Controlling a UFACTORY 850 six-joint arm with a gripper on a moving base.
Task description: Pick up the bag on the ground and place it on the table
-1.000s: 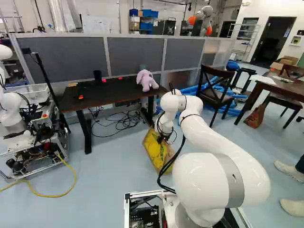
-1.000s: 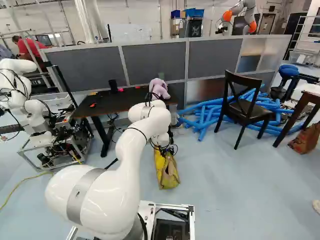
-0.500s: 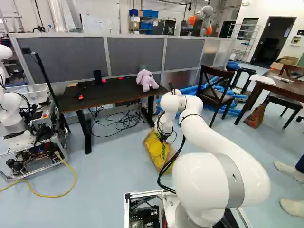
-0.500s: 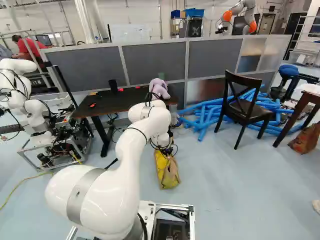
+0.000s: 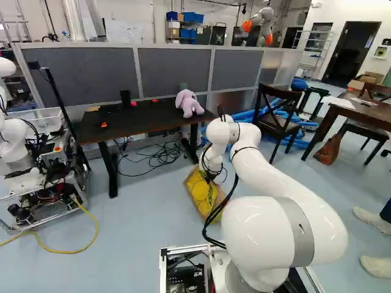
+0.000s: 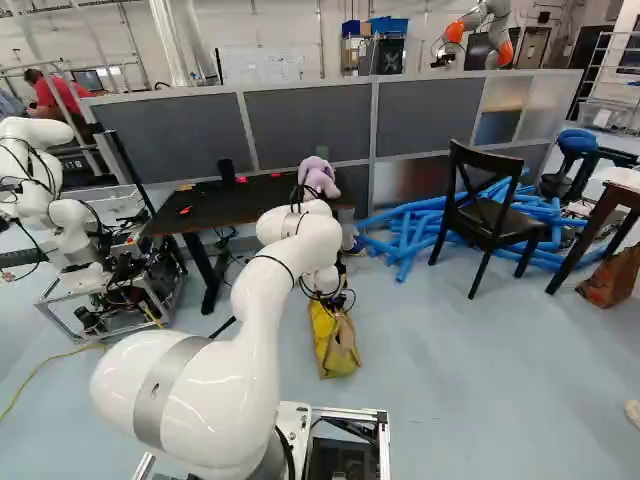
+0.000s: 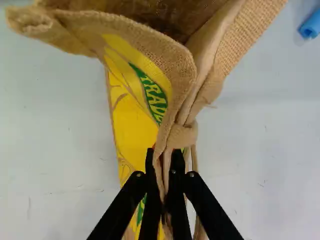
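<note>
Burlap bag [image 5: 203, 194] held by a pinch of its cloth in the gripper [image 6: 336, 299]

The bag hangs low over the floor or stands on it; which, I can't quite make out. It is on the near side of the dark table [image 5: 143, 121], by that table's right end. Its cloth is coarse and tan, with a bright yellow printed side and green patches.

The wrist view gives what neither base view does: the gripper [image 7: 163, 155] has its jaws closed on a narrow fold of the bag, one finger against each side. Just ahead of the fingertips the cloth bunches into a knot-like band, and beyond that the mouth gapes on a brown inside.

The left base view shows the yellow side broadly, with a tan edge; the right base view shows a slimmer bag, yellow on the left and tan on the right. Only the left one takes in the second chair [image 5: 369, 128], at the far right, and it shows much more of the black cable tangle [image 5: 162, 155] under the dark table. The right one shows more of another robot [image 6: 72, 215] at the left. Both show a purple plush toy [image 6: 319, 178] on the table's right end.
</note>
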